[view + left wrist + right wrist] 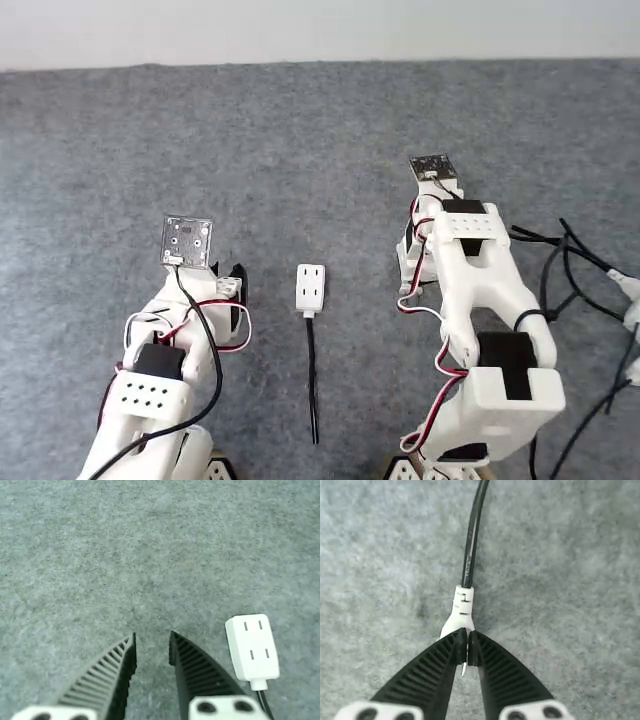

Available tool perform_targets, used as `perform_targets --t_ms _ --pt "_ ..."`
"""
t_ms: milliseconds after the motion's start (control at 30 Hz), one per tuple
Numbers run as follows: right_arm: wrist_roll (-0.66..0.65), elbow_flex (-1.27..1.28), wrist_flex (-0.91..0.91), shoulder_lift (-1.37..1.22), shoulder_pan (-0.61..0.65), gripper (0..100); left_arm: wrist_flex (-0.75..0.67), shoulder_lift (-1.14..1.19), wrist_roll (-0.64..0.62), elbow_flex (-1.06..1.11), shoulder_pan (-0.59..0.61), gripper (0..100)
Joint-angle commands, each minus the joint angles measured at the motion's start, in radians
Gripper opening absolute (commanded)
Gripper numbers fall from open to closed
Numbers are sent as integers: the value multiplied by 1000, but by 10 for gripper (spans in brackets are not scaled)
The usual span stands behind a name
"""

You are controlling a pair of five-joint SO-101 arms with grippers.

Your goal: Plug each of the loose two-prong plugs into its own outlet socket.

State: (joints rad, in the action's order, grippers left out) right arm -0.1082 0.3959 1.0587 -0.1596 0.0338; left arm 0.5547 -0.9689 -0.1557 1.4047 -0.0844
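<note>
Between the right gripper's (467, 634) black ribbed fingers (432, 667), pinched tight: a white two-prong plug (461, 611), caught at its prong end, body sticking out past the fingertips. Lower in the narrow gap, a thin metal sliver (464, 669), perhaps a prong. Straight ahead of that gripper, running away from the plug over the grey felt mat (570, 580): a black cable (474, 530).

Just beside the left gripper (152, 641), on the side toward the right arm (480, 290) and not touching it: the white outlet block (251, 647), flat on the mat, slot pairs facing up, a black cord (265, 705) leaving the end nearer the arm. Fingers there spread a little, bare felt in the gap, gripping nothing.

Seen from above, outlet block between the two arms, closer to the left gripper than to the right one; cord lying straight back toward the arm bases. Out past the right arm's far side, loose black wires (590, 290) on the mat, well apart from the block.
</note>
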Motion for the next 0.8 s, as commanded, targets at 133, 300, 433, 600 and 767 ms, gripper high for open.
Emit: perform_targets --t_ms 133,300,433,600,767 --pt "57 -32 -22 130 -2 9 -25 -12 -3 -44 3 105" --pt "71 -34 -65 165 19 10 -25 -12 -3 -44 3 105" --pt "72 -29 -71 163 50 83 -25 -12 -3 -44 3 105" --pt "75 -34 -134 124 71 50 -25 -12 -2 -44 3 105" --pt "21 -101 -108 4 67 43 -25 -12 -2 -44 3 105"
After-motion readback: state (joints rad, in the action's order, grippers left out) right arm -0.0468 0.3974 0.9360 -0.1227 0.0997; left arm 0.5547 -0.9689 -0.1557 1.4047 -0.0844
